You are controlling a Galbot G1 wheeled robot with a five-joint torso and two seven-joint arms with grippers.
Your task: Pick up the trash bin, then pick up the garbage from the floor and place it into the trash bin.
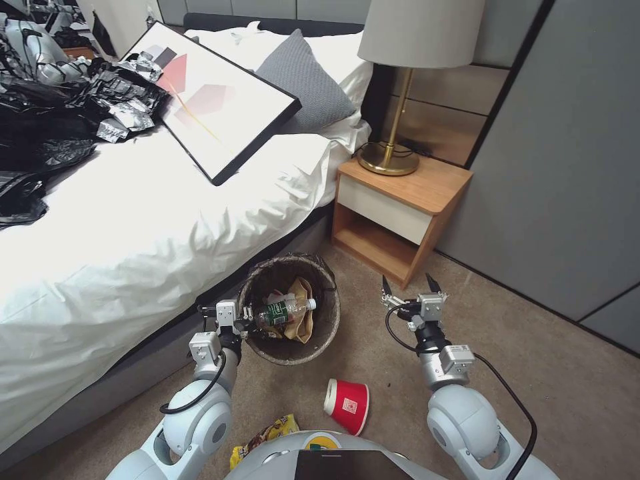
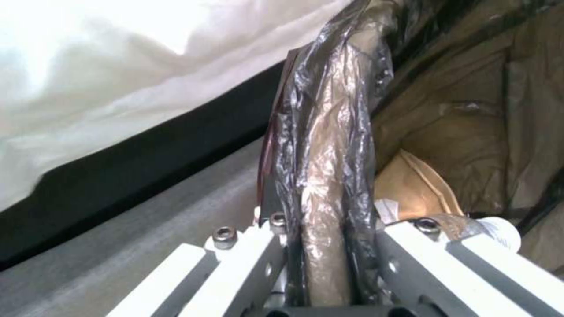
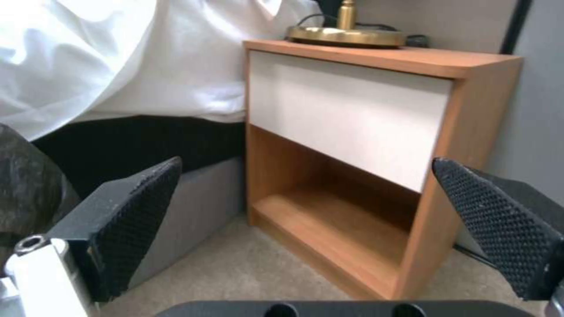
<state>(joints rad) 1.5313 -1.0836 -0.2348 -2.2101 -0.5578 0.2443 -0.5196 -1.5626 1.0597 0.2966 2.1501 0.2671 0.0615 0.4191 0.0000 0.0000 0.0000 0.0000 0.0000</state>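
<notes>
Where the carpet meets the bed (image 1: 133, 220), white sheets hang over a dark base, with a framed picture (image 1: 213, 100) and a grey pillow (image 1: 303, 83) on top. Wooden nightstand (image 1: 393, 213), one white drawer front over an open shelf, stands beside the bed and carries a brass lamp (image 1: 393, 100).

Trash bin (image 1: 320, 333): round, upright on the carpet against the bed base, dark liner folded over the rim. The left gripper (image 1: 241, 325) sits at the bin's near-left rim; in the left wrist view its fingers (image 2: 258, 259) are closed on the liner-wrapped rim (image 2: 329, 176), one finger outside the wall and one inside.

Contents of the bin: a crumpled brown paper bag (image 1: 303, 313) and a green-labelled clear bottle (image 1: 283, 312), lying nearly level, long axis across the bin, white cap toward the robot's right.

Right gripper (image 1: 408, 288): held above the carpet to the right of the bin, well apart from it, aimed at the nightstand, its black textured pads (image 3: 141, 220) spread wide with nothing between them.

Red-and-white paper cup (image 1: 348, 405): on its side on the carpet near the robot's base, mouth toward the left. Yellow snack wrapper (image 1: 263, 440): on the carpet just left of the cup.
</notes>
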